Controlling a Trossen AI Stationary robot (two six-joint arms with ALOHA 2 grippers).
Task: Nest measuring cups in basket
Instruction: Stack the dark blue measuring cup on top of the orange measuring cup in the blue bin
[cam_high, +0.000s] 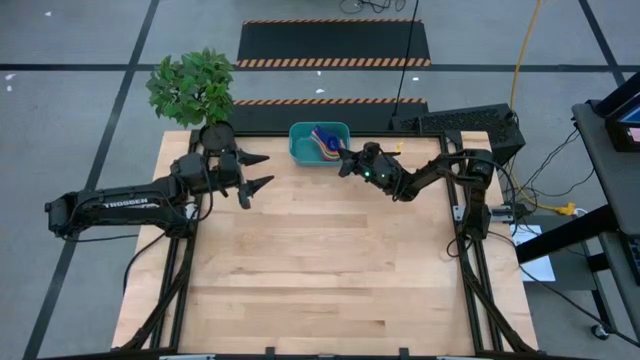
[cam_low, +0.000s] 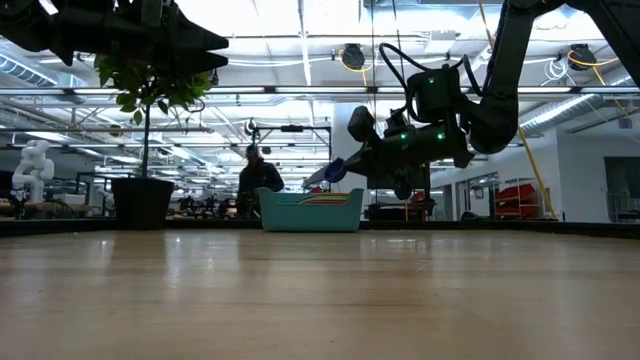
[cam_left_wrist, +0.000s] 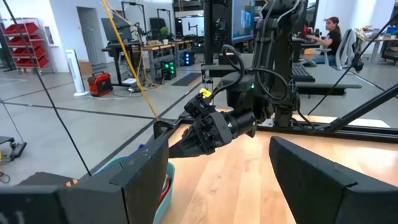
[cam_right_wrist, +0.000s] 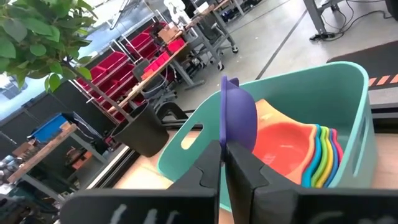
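Right wrist view shows pincer (cam_right_wrist: 224, 163) pinching purple-blue cup (cam_right_wrist: 238, 118), seemingly over basket (cam_right_wrist: 323, 93).

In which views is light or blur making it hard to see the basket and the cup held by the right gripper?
Low view: ceiling lights backlight the right gripper, so it is a silhouette; the basket stays readable. Right wrist view: the dark blue cup is clear, the room behind soft. High view: evenly lit.

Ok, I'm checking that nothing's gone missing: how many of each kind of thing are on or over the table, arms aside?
Measuring cups: 7 (6 nested in the basket, plus the dark blue cup in the right gripper)
Basket: 1
Potted plant: 1
Total: 9
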